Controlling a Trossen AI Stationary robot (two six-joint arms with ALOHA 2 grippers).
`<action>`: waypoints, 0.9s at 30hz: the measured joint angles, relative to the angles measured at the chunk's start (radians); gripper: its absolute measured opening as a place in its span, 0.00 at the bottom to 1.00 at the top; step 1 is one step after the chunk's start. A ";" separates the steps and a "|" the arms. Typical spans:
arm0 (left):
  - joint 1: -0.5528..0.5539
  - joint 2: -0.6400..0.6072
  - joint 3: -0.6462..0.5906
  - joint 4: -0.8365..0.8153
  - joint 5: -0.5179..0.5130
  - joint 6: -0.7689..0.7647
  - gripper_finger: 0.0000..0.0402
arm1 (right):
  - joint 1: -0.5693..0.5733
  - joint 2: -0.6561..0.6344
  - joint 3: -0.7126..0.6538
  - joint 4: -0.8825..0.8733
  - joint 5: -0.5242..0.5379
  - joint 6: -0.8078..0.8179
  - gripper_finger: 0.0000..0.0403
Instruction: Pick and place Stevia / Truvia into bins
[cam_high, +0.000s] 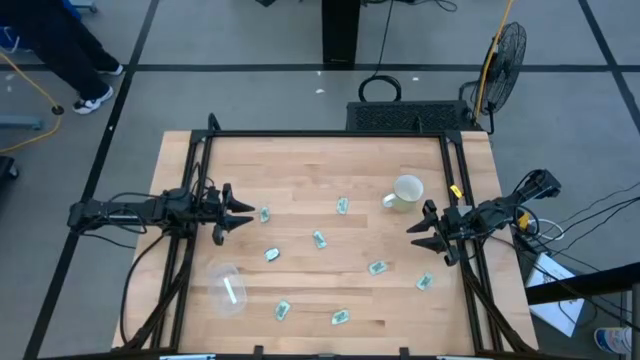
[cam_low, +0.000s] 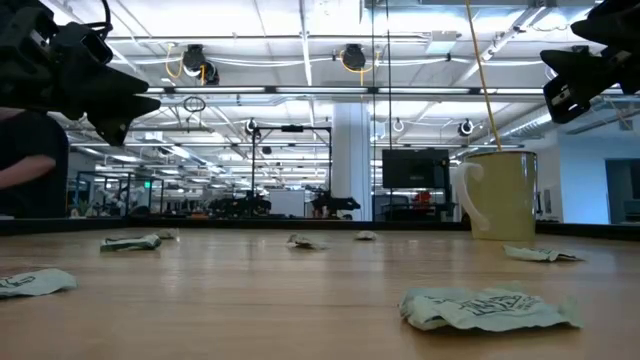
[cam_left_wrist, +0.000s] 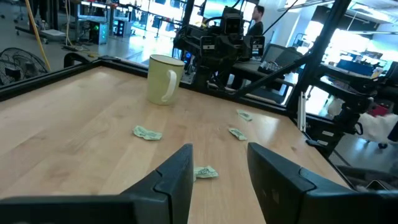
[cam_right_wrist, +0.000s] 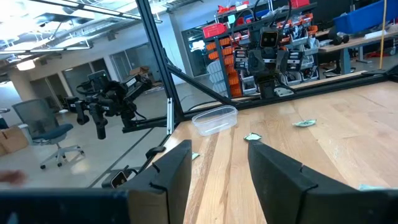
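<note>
Crumpled and nearest the low camera, one sweetener packet (cam_low: 490, 308) is seen lying on the bench (cam_high: 330, 165); dark print shows on it but cannot be read. Seven more packets (cam_high: 319, 239) are scattered flat across the middle and near half of the bench in the high view, and a ninth-looking pale strip lies inside the clear bowl (cam_high: 227, 288), which rests near the left front corner. Only the high view shows the whole spread; the bowl is missed by the low view, while the right wrist view shows it (cam_right_wrist: 215, 119) across the bench. A cream mug (cam_high: 405, 192) stands upright just beside the right claw (cam_high: 425, 232). Both the right claw and the left claw (cam_high: 235, 213) are held above the bench, fingers partly open with nothing between them, each apart from the nearest packets.
</note>
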 joint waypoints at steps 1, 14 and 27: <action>0.000 0.000 0.000 0.000 0.000 0.000 0.39 | 0.000 0.000 0.000 0.000 0.000 0.000 0.38; 0.000 0.000 0.000 0.000 0.000 0.000 0.39 | 0.000 0.000 0.000 0.000 0.000 0.000 0.38; 0.000 0.000 0.000 0.023 -0.221 -0.204 0.39 | 0.000 0.000 0.000 0.021 0.024 0.000 0.38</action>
